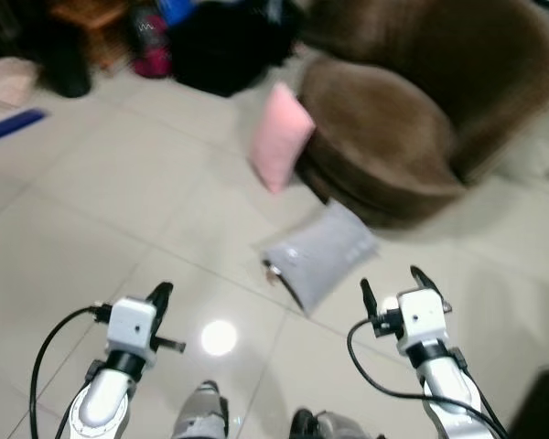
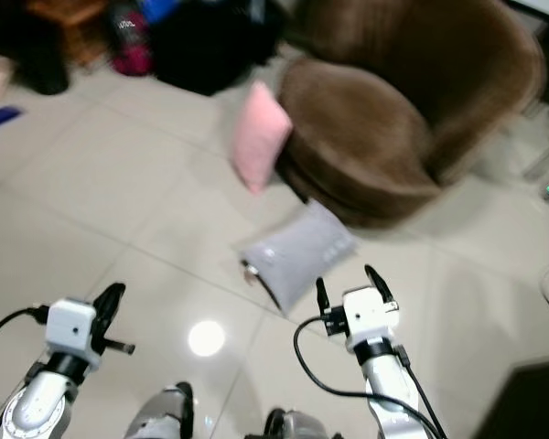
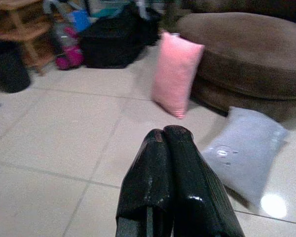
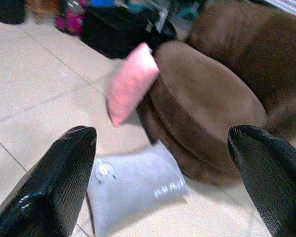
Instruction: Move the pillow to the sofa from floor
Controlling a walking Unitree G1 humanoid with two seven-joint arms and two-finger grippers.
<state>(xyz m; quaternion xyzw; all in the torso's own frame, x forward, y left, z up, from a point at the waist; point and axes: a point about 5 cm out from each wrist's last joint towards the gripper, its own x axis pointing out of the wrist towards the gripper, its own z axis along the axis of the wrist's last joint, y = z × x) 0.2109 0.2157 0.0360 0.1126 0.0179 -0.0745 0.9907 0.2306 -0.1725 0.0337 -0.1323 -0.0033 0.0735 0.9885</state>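
Grey pillow lies flat on the pale tiled floor, just in front of the brown sofa, its far end close to the sofa's base. Pink pillow stands tilted beyond it and slightly to the left, leaning against the sofa's rounded seat.

We hold both arms forward and low, near side of the grey pillow. Right gripper hovers just near-right of it, fingers spread wide, nothing between them; the right wrist view looks past both fingertips straight at the grey pillow and the sofa seat. Left gripper sits well to the left, fingers pressed together and empty; the left wrist view shows the pair closed.

Head views are blurred, so we judge we are probably in motion.

Risks as we see them:
- Two pillows on the floor; the task names one. We may commit to the wrong one. Grey is nearer the open gripper.
- Grey pillow lies flat on smooth tile; a pinch from above may slide it or catch only the cover, and it sags out on the lift.
- Left gripper closed and far off, so no second hold if the pillow droops.
- Dark clutter and a wooden stand lie far left; a wide turn could brush them.
- Blurred view makes the reach hard to gauge
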